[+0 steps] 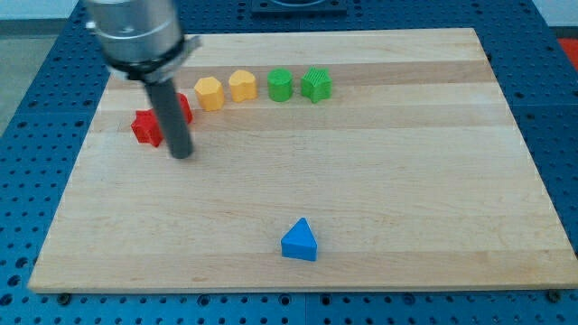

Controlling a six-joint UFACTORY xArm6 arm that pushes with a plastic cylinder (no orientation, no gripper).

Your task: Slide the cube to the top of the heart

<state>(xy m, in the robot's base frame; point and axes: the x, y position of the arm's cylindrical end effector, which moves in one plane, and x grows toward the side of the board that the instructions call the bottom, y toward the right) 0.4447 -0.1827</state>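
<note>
Camera view: my tip (181,153), a bare rod holding nothing, touches board (379,181) at 4 o'clock of red block (144,127). Second red block (182,107) partly hidden behind the rod; which is cube: cannot tell. Blue triangle (299,241) well apart at 4 o'clock.

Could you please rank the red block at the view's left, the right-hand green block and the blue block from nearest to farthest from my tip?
From my tip:
1. Red block, just to its left.
2. Green block, upper right, at the row's end.
3. Blue block, lower right, alone near the view's bottom.
</note>
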